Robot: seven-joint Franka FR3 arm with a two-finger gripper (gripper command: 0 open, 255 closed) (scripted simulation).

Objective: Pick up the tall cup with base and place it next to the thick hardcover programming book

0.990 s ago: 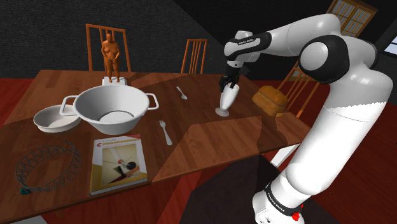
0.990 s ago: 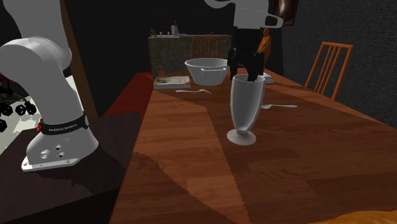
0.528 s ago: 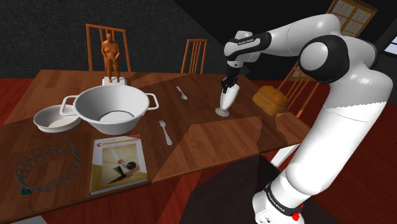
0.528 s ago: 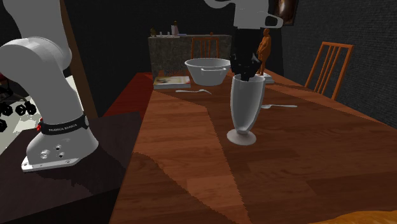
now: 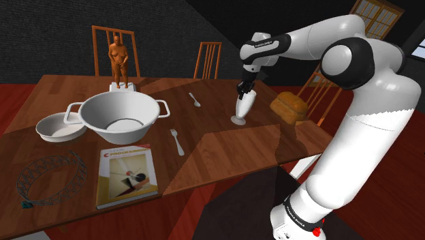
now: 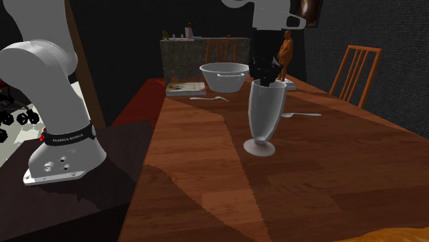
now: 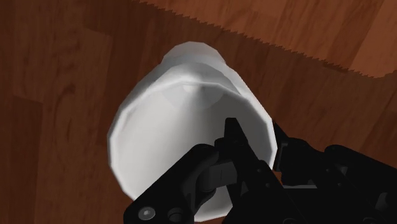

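The tall white cup (image 5: 243, 106) with a flared base stands on the wooden table (image 5: 225, 153), at the right of the shoulder view. My black gripper (image 5: 246, 89) comes down on it from above and is shut on its rim. In the wrist view one finger is inside the cup (image 7: 178, 127) and the other outside, and the gripper (image 7: 267, 145) clasps the wall between them. The second exterior view has the gripper (image 6: 268, 81) at the mouth of the cup (image 6: 266, 113), which leans slightly. The thick book (image 5: 127, 174) lies flat near the table's front left edge, far from the cup.
A big white two-handled bowl (image 5: 122, 116) and a small bowl (image 5: 58, 127) sit behind the book. A wire ring (image 5: 51, 176) lies left of the book. A fork, a spoon, a figurine (image 5: 120, 60) and a bread loaf (image 5: 289, 106) are on the table too.
The fingers have shut on the cup's rim, one inside and one outside. The cup has since shifted very slightly; the arm has hardly moved.
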